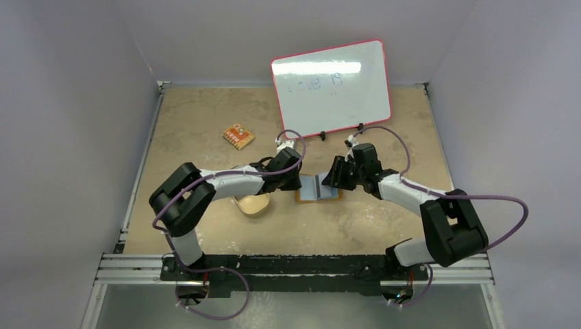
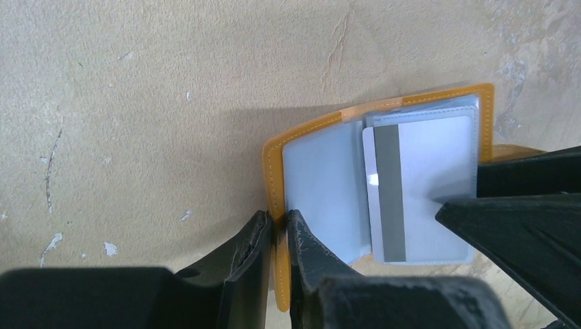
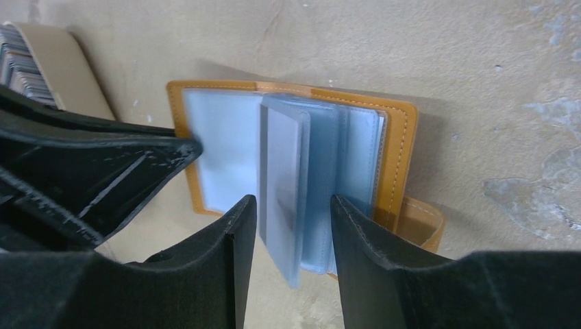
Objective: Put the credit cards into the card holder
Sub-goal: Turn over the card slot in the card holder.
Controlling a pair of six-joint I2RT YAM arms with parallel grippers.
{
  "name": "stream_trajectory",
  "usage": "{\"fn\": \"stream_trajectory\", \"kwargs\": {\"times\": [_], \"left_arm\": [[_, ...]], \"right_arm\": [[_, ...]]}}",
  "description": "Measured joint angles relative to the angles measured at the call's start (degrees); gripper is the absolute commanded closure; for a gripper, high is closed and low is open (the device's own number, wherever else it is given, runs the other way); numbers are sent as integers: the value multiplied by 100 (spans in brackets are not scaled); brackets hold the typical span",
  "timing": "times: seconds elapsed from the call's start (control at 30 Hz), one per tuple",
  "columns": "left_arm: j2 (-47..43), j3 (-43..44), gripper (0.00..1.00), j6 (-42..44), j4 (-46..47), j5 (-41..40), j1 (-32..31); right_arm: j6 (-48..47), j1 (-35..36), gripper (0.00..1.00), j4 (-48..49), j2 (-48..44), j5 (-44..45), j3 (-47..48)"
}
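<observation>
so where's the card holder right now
In the top view the card holder lies open at mid-table, just right of the tan dish. The left gripper pinches its left cover edge; the right gripper's open fingers straddle its sleeves.

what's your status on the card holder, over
Left pincer shut on card holder cover edge. Right pincer open, straddling the clear sleeves. One striped card among the sleeves. Nothing seen blocking.
</observation>
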Motion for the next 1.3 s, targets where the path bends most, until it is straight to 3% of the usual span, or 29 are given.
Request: {"fn": "stream_trajectory", "kwargs": {"times": [0.47, 0.8, 1.07, 1.3], "left_arm": [[42, 0, 86, -42, -2, 31, 0], [46, 0, 85, -44, -2, 35, 0], [68, 0, 85, -44, -2, 37, 0], [107, 0, 85, -44, 2, 37, 0]], "right_arm": [[-4, 0, 51, 234, -114, -321, 0], [-4, 0, 65, 260, -103, -380, 0], [-2, 0, 61, 291, -98, -389, 0], [7, 0, 67, 367, -103, -553, -17]]}}
